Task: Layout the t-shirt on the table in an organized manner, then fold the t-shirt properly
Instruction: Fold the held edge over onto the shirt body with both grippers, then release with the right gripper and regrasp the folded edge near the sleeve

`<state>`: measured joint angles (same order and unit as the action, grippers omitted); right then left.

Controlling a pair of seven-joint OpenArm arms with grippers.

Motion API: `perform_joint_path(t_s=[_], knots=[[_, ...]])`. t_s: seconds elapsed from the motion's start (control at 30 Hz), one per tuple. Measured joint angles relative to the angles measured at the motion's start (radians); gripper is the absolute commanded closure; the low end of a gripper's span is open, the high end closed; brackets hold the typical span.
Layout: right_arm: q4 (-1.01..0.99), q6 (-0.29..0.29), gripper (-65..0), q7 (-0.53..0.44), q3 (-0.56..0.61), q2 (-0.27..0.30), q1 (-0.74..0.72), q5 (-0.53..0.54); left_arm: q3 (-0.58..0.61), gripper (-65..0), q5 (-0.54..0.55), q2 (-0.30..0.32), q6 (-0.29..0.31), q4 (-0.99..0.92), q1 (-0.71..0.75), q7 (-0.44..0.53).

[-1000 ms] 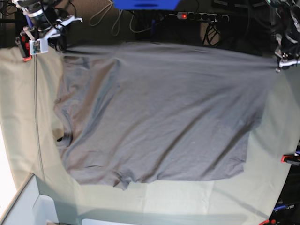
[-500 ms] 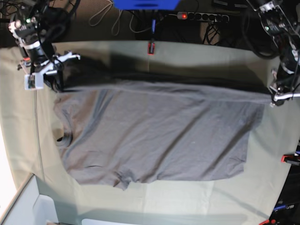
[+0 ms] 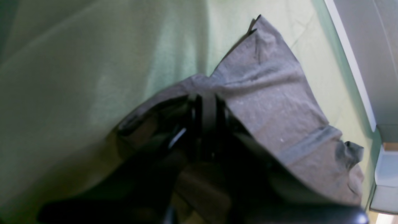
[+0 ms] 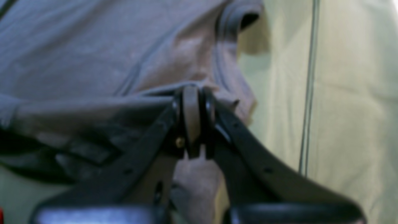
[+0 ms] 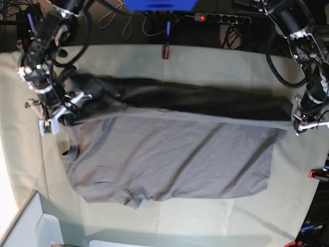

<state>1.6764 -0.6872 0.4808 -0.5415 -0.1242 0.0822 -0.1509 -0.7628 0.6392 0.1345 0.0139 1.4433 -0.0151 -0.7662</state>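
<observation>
Green-clothed table carries the t-shirt lengthwise, collar leftward.

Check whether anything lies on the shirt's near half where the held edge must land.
Nothing visible does. Both claws, left and right, grip the far edge of the t-shirt; its flat near half is bare, on the table.

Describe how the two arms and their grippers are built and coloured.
Both arms are black, jointed, with loose black cables looped along them. The right gripper has slim black fingers with small holes and a brass-coloured screw; in the base view it carries white parts. The left gripper shows the same slim black fingers, with white parts near its tip.
</observation>
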Motion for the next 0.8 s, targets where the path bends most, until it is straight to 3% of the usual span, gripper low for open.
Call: perform_joint_path(t_s=[0.47,0.8], knots=[[-0.11,0.0,0.0,-0.008,0.211,0.008,-0.126,-0.078,0.0,0.0,0.002,0.005,0.003,-0.055,-0.055,0.002],[-0.274,0.0,0.0,-0.006,0.221,0.056,-0.23,-0.081,0.072,0.0,-0.002,0.012,-0.002,-0.096,-0.072,0.003]])
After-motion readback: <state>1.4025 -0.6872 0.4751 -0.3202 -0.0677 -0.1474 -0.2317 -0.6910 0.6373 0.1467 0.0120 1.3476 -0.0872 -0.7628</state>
